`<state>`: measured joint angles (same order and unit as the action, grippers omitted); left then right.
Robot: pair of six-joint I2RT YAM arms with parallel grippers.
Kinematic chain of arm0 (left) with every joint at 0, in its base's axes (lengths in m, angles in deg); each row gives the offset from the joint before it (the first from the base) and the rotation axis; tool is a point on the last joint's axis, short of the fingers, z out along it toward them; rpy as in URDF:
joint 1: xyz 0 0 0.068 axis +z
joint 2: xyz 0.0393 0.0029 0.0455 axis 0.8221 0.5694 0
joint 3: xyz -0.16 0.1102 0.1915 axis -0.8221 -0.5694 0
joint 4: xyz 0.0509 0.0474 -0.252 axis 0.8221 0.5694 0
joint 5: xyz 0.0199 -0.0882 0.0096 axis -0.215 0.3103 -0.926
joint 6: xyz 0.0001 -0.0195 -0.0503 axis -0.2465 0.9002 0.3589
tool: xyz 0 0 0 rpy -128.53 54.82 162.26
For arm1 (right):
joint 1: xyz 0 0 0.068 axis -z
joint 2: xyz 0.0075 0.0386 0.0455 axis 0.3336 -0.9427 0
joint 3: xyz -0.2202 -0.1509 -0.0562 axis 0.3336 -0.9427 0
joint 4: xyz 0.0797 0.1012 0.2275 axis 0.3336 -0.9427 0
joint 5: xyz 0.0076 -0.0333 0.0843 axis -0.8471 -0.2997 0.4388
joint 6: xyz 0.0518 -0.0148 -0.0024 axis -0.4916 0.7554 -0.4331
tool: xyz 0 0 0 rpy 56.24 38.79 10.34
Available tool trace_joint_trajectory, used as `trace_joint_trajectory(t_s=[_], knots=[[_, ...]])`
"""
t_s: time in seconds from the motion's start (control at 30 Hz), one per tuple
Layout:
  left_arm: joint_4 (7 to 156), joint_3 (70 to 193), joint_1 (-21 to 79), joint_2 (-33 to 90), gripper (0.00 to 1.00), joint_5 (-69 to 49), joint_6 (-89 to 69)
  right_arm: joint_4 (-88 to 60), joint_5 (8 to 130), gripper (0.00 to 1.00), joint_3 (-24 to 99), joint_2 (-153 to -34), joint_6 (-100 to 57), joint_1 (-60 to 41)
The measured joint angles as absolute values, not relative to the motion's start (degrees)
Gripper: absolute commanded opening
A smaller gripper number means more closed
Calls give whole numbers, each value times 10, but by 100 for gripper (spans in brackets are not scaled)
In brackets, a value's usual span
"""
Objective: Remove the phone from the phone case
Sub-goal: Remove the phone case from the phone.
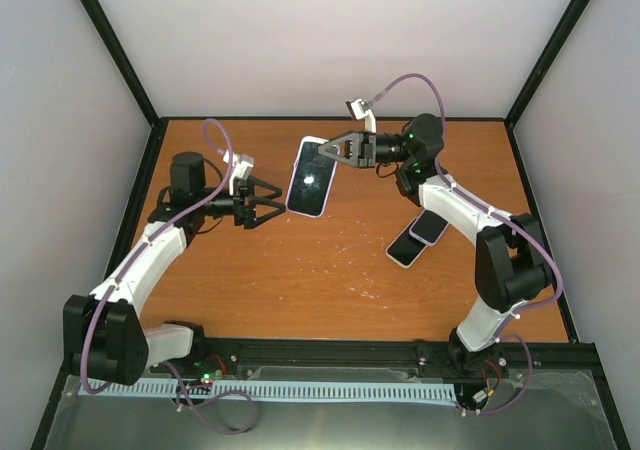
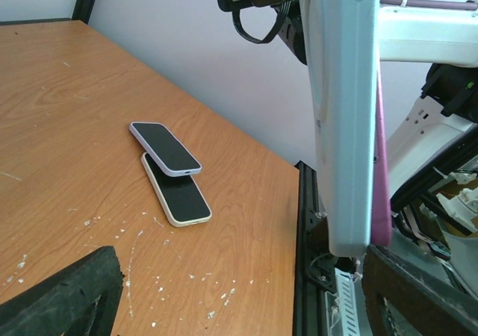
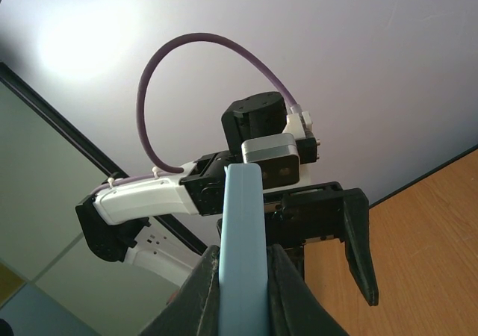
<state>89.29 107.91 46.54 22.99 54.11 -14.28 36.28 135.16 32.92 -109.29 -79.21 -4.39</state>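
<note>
Right tool [image 1: 326,150] is clamping the cased phone [image 1: 311,177] aloft over the desk [image 1: 330,270]. Left tool [image 1: 268,208], jaws apart, is just short of its lower end. Best pinching only the case, peeling gently.

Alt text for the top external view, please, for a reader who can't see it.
The right gripper holds a cased phone above the wooden table, pinched at its far end, while the left gripper stands open at its left edge. By the right arm, a second phone lies across a third phone.
</note>
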Motion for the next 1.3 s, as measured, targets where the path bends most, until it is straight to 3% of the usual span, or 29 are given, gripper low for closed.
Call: trace_joint_trajectory(t_s=[0.37, 0.9, 1.3], knots=[[877, 1081, 465, 242, 80, 532, -121, 366, 1347, 3, 329, -1093, -788, -43], [887, 1107, 465, 267, 57, 489, -117, 375, 1327, 3, 329, -1093, -776, -42], [890, 1145, 451, 290, 45, 532, -123, 331, 1337, 3, 331, -1093, -715, -57]])
